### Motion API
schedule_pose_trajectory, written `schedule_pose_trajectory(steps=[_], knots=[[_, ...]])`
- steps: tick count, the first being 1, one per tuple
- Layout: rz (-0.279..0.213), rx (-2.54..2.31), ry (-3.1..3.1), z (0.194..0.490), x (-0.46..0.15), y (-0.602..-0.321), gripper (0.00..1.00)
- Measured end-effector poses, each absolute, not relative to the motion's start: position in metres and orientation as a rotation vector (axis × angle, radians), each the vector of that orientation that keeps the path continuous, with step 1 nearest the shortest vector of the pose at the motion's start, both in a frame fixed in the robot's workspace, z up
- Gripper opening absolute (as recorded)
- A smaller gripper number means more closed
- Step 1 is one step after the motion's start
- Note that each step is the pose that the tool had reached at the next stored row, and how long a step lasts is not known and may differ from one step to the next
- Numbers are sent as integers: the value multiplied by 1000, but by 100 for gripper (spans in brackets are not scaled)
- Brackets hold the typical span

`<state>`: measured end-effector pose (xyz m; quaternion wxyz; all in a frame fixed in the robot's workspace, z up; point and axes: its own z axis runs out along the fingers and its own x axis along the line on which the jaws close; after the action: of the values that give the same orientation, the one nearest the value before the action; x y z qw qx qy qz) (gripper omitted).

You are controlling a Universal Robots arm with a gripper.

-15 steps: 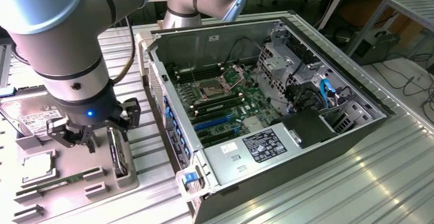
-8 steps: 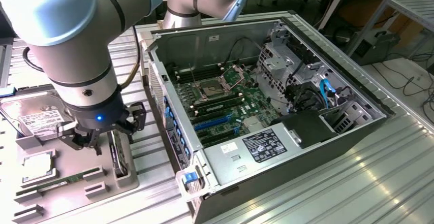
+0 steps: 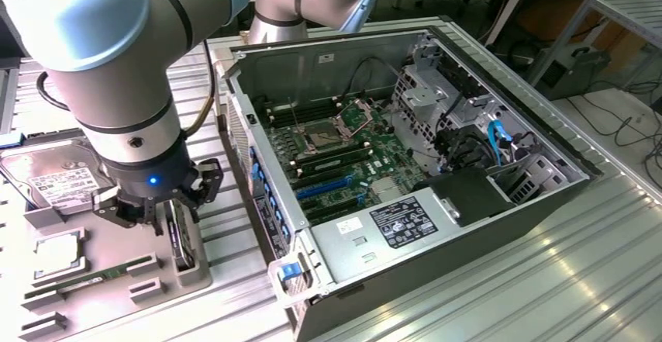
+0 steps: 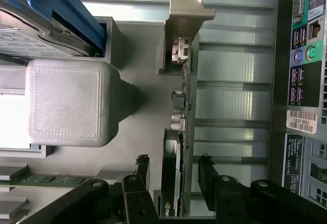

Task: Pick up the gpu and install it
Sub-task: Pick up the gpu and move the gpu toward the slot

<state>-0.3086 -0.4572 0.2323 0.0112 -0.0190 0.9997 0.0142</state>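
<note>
The gripper (image 4: 172, 164) straddles the upright gpu (image 4: 176, 127) in its grey tray (image 4: 140, 55), jaws parted, nothing gripped yet (an off-centre pinch could tilt it, jamming the lift).

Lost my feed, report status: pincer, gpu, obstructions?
Pincer open, straddling gpu. Gpu on edge in gray holder, not lifted. Nothing seen blocking.
</note>
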Motion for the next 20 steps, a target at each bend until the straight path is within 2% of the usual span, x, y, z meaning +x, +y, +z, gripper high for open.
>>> schedule_pose_trajectory(steps=[3,4,20], knots=[[44,-59,3118,232,-309,-457,50],[45,-59,3118,232,-308,-458,42],[48,-60,3122,232,-304,-459,42]])
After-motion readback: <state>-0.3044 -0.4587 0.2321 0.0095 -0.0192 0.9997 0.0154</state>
